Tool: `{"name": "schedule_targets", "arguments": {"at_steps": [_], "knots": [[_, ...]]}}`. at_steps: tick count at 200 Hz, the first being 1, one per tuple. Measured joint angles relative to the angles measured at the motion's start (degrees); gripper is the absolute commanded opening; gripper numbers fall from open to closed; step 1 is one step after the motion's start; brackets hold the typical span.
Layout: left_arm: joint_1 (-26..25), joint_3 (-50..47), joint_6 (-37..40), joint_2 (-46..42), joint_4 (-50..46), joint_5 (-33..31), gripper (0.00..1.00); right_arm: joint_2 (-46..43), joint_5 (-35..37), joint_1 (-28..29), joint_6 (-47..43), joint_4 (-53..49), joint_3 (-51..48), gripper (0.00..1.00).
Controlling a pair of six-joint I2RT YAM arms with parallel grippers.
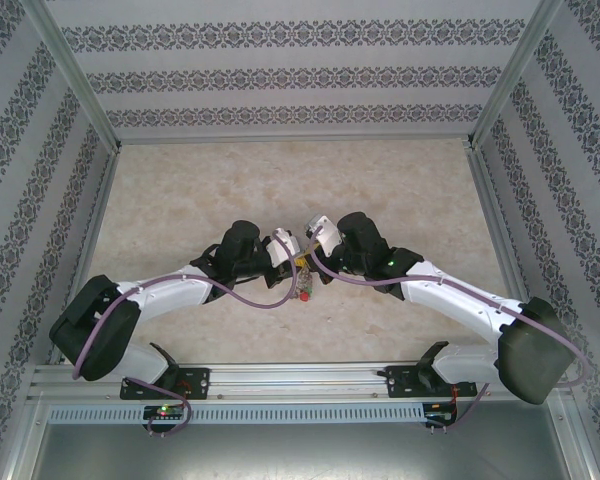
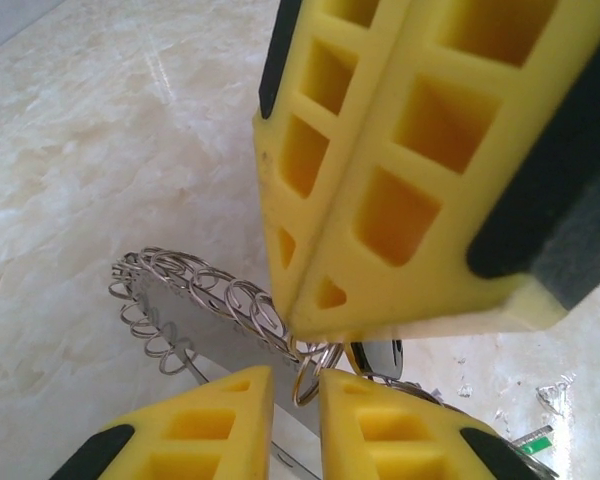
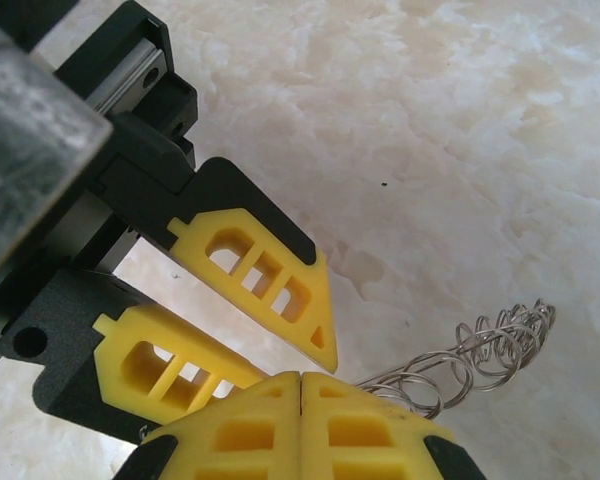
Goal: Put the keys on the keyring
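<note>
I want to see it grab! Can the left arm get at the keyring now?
Probably yes. The left gripper has its tips a little apart with a keyring loop between them. The right gripper, shut on the keyring close by, crowds the spot but leaves that loop free.

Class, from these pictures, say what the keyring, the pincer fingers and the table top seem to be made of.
Keyring: thin bright metal wire, likely steel; it glints in coils. Pincer fingers: matte yellow plastic, perhaps printed; hollow ribbed cells. Table top: glossy marble-look surface, possibly laminate; veins, reflections.
</note>
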Motion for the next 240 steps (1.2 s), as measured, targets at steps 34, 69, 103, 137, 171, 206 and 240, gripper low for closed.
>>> {"name": "schedule_targets", "arguments": {"at_steps": [34, 69, 103, 137, 171, 206, 240], "knots": [[0.00, 0.31, -0.11, 0.28, 0.02, 0.37, 0.04, -0.07, -0.13, 0.00, 0.00, 0.00, 0.00, 0.00], [0.00, 0.31, -0.02, 0.28, 0.04, 0.63, 0.00, -0.37, -0.07, -0.02, 0.02, -0.04, -0.13, 0.00], [0.00, 0.28, -0.07, 0.28, 0.07, 0.57, 0.00, -1.44, 1.55, -0.61, 1.05, 0.00, -1.27, 0.00], [0.00, -0.52, -0.59, 0.28, 2.08, 0.63, 0.00, -1.73, 2.49, -1.99, 2.78, 0.02, -2.51, 0.00], [-0.33, -0.96, -1.29, 0.33, 3.17, 0.61, 0.00, -1.70, 2.19, -2.29, 3.67, 0.07, -2.71, 0.00], [-0.31, -1.07, -1.40, 0.44, 3.50, 0.57, 0.11, -1.70, 0.92, -2.29, 3.69, 0.59, -2.69, 0.00], [-0.31, -1.07, -1.57, 0.48, 3.50, 0.57, 0.24, -1.75, -0.50, -2.27, 3.69, 1.14, -2.56, 0.00]]}}
